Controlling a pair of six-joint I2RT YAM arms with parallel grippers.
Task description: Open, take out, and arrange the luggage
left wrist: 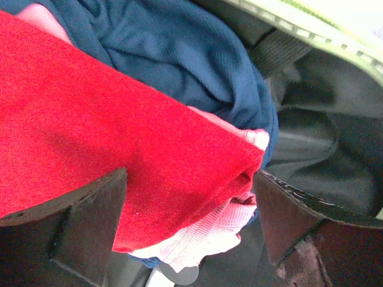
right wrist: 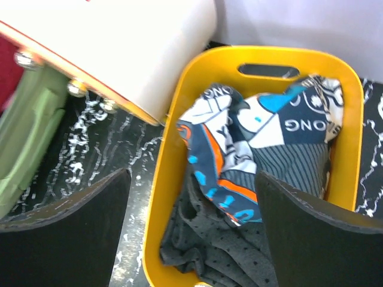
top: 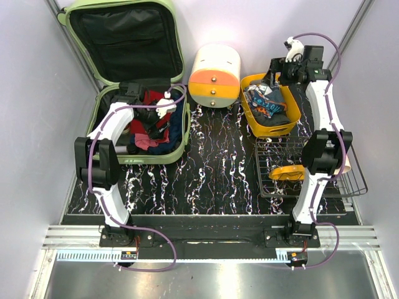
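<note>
The pale green luggage [top: 176, 148] lies open at the back left, its lid propped up and showing black lining. Clothes fill the lower half. My left gripper [top: 146, 118] is down among them and open. In the left wrist view its jaws [left wrist: 190, 179] straddle a folded red cloth [left wrist: 90, 119] with a pink ribbed piece [left wrist: 209, 233] under it and a blue garment [left wrist: 179, 54] behind. My right gripper [top: 278, 73] hangs open over the yellow-orange bin [top: 271, 129]. Nothing sits between its jaws [right wrist: 192, 176]. A patterned blue, white and orange cloth [right wrist: 251, 131] and a grey dotted cloth [right wrist: 209, 239] lie in the bin [right wrist: 164, 179].
A cream-and-orange cylindrical drawer box [top: 215, 76] lies between the luggage and the bin. A black wire basket [top: 352, 184] at the right front holds a yellow-orange object [top: 287, 173]. The tabletop is black marble pattern, with grey walls on either side.
</note>
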